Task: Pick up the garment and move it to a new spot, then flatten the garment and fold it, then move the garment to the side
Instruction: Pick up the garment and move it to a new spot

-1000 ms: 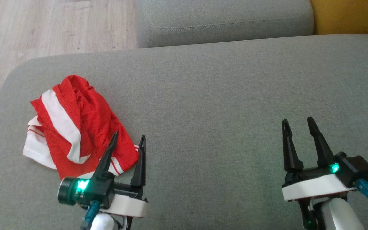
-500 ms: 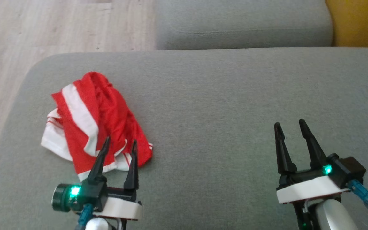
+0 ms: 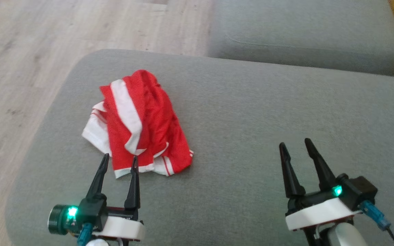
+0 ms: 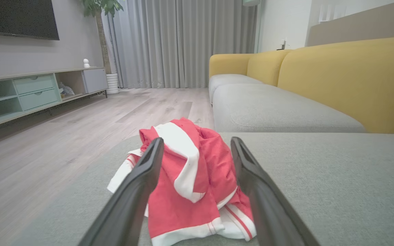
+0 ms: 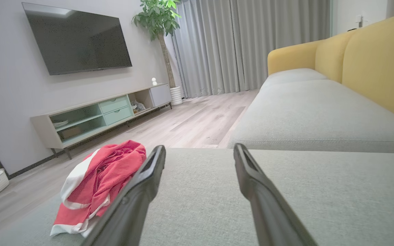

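Observation:
A crumpled red garment with white stripes point(image 3: 139, 124) lies in a heap on the left part of the grey sofa cushion point(image 3: 251, 112). My left gripper point(image 3: 119, 160) is open, its right fingertip over the garment's near hem, the left one just beside it, nothing between them. In the left wrist view the garment point(image 4: 190, 177) sits straight ahead between the two fingers point(image 4: 139, 191). My right gripper point(image 3: 294, 145) is open over bare cushion, far right of the heap. The right wrist view has the garment point(image 5: 97, 181) off to the left of its fingers point(image 5: 142, 191).
A second grey seat cushion point(image 3: 303, 30) lies beyond the first, with a yellow backrest point(image 4: 347, 78) along the right. The cushion's rounded left edge drops to the wooden floor point(image 3: 19, 68). A TV cabinet point(image 5: 97, 116) stands across the room.
The head camera has swung left, so the whole scene shifted right in view. My left gripper has drawn back toward the garment's hem, its right fingertip still over it. The right gripper stays open.

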`<state>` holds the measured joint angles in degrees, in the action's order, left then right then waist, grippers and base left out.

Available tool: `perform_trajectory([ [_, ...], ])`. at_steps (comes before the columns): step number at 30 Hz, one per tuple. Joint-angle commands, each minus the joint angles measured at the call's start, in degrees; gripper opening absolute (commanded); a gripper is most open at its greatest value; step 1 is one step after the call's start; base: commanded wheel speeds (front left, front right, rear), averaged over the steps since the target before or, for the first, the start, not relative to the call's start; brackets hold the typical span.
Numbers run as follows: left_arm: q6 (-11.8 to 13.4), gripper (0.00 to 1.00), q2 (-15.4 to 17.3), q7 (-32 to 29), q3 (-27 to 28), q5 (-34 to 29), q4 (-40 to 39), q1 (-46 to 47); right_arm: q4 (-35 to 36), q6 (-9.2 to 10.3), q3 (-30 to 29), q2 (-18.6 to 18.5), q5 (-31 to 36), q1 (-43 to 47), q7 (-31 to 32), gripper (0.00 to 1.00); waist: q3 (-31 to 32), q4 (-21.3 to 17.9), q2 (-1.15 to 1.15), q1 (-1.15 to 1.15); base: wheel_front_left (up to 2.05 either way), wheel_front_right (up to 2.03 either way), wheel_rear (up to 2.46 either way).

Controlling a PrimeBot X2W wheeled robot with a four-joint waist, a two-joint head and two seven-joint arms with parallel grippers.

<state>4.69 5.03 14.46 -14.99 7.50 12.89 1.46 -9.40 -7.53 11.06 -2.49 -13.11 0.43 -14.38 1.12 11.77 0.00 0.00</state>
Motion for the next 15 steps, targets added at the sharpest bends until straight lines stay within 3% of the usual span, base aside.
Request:
perform_trajectory([
  [1, -0.06, 1.00, -0.05, 0.54, 2.07, -0.40, -1.53, 1.51, 1.82, 0.04, 1.76, -0.39, -0.49, -1.37, -0.62, 1.00, 0.58, 1.87, 0.00, 0.00, 0.00, 0.00, 0.00],
  [15, -1.18, 1.00, -0.21, 0.54, 2.83, -1.71, -1.35, 0.03, 1.68, 0.04, 4.47, -0.39, -1.70, -0.17, -0.62, 1.00, 1.67, 9.91, 0.00, 0.00, 0.00, 0.00, 0.00],
])
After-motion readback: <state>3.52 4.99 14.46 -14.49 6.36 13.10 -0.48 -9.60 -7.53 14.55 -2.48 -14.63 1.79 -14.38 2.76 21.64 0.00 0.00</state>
